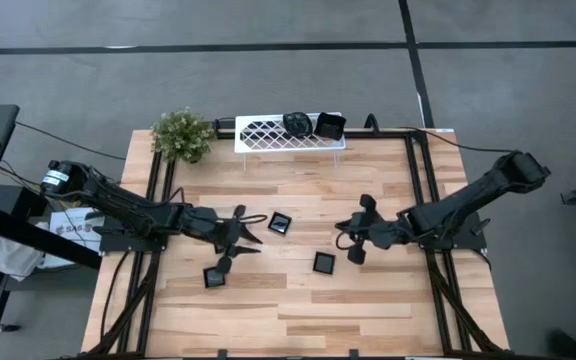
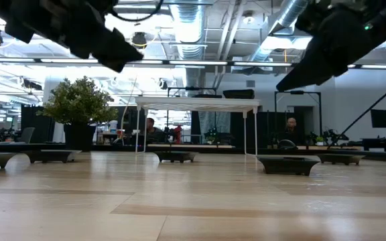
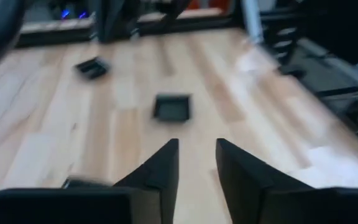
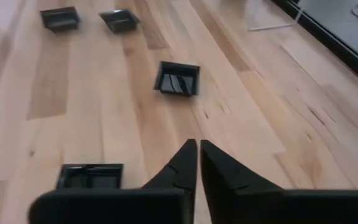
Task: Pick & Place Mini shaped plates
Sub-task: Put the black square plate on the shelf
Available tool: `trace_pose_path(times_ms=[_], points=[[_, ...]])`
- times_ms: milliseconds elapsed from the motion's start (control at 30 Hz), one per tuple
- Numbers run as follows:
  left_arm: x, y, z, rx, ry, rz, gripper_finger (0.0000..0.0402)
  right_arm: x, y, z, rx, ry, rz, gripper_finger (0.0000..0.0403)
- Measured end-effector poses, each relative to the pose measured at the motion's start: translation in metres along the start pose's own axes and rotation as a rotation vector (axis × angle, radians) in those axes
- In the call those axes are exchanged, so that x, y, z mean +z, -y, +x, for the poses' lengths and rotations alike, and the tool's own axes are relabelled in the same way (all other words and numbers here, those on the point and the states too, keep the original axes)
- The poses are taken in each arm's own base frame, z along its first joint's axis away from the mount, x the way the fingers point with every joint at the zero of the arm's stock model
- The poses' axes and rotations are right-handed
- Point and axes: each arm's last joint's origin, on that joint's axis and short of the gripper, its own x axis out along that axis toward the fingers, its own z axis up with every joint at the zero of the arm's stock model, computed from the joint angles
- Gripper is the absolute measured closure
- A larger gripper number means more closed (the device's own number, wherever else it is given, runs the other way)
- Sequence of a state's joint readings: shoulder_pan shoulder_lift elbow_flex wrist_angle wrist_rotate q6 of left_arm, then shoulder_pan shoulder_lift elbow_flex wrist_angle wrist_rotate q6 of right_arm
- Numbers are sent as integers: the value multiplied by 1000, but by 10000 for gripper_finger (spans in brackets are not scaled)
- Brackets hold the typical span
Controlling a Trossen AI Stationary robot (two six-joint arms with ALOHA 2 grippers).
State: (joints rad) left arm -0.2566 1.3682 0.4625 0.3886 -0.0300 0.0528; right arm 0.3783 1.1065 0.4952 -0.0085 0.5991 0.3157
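Landmark: the white lattice rack (image 1: 290, 133) at the table's far edge.

Left of the rack stands a small potted plant (image 1: 182, 134). Nearer than the rack and to its left, the left gripper (image 1: 247, 233) hangs above the wood with its fingers parted by a narrow gap and nothing between them. One mini square plate (image 1: 214, 277) lies near it, farthest from the rack on that side. A second square plate (image 1: 280, 223) lies on the boards directly in front of the rack, and a third (image 1: 324, 263) lies farther out, slightly right. To the right, the right gripper (image 1: 353, 240) hovers over the table; its fingers are all but clenched, grasping nothing.

On the rack's right half rest two plates: a rounded plate (image 1: 295, 123) and a square plate (image 1: 329, 126).

Count, from all the views: five plates loose on the table, two on the rack, one rack, one plant, two grippers.

Progress, as a judgement: if the rack is the goal, two are placed and five remain; neither arm carries one now.
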Motion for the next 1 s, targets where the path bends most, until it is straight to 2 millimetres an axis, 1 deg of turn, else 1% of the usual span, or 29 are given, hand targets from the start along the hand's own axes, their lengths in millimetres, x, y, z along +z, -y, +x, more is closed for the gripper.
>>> trace_pose_path(times_ms=[100, 200, 300, 400, 500, 600, 767, 900, 1000], points=[[-3, -3, 0, 90, -29, -3, 270, 0, 5, 6, -34, -10, 10, 358], [-7, -3, 5, 113, -56, 15, 250, 1, 10, 12, -65, -11, 29, 335], [-14, -2, 17, 111, -98, 64, 236, 2, 14, 14, -80, -10, 39, 324], [-14, -3, 38, 127, -121, 105, 229, 3, 14, 14, -83, -9, 35, 320], [-10, -7, 55, 195, -143, 124, 227, 3, 14, 14, -82, -8, 35, 321], [-15, -10, 65, 231, -184, 165, 229, 2, 14, 14, -80, -11, 31, 321], [-35, -14, 76, 178, -262, 203, 239, 1, 10, 12, -64, -14, 18, 321], [-48, -21, 83, 193, -304, 240, 247, 1, 10, 12, -63, -14, 16, 321], [-56, -27, 86, 242, -340, 243, 251, 1, 11, 12, -65, -13, 17, 321]])
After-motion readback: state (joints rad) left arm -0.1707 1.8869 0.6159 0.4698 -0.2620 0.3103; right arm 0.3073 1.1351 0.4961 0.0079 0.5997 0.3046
